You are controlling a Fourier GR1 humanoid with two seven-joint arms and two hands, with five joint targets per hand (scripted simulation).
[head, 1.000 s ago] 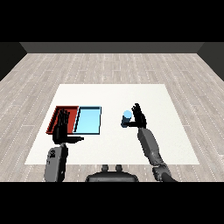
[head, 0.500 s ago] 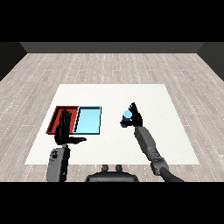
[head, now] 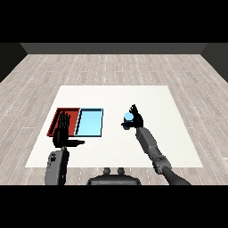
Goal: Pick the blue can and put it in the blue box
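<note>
Nearest me, my left robot hand (head: 61, 133) stands upright over the front left of the white surface (head: 116, 95), fingers straight and apart, thumb stuck out to the side, holding nothing. It covers the front edge of the red tray (head: 57, 119). My right robot hand (head: 135, 119) is raised over the middle of the surface, its fingers still open beside the one blue can (head: 128, 117), which stands upright on the surface, off to the right of both trays. Two trays lie side by side, touching: the red one at left and the blue tray (head: 90, 122) at right. I see one can, two trays and nothing else on the surface.
</note>
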